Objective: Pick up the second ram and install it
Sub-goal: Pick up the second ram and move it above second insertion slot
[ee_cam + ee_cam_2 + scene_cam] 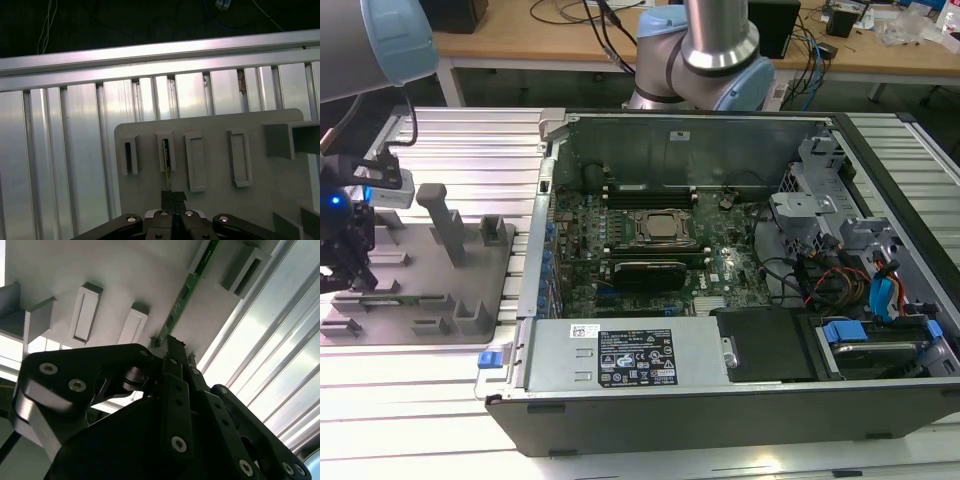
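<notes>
Ram (184,294) is pinched at one end by closed gripper (167,342), seated on edge in tray (210,200) slots. Best lifted straight out along the slots, without tilt, so the board is not bent.

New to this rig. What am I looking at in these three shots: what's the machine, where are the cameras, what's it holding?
It is one robot arm with a two-finger end effector. The exterior view comes from a camera off the arm. It shows an open computer case with its green motherboard on a ribbed metal table. A grey fixture tray lies toward that view's left. Both wrist views come from cameras riding on the arm, looking along the fingers. They show the end effector down at the tray, apparently closed on one end of the second ram, a thin green stick sitting in the tray's slots.
</notes>
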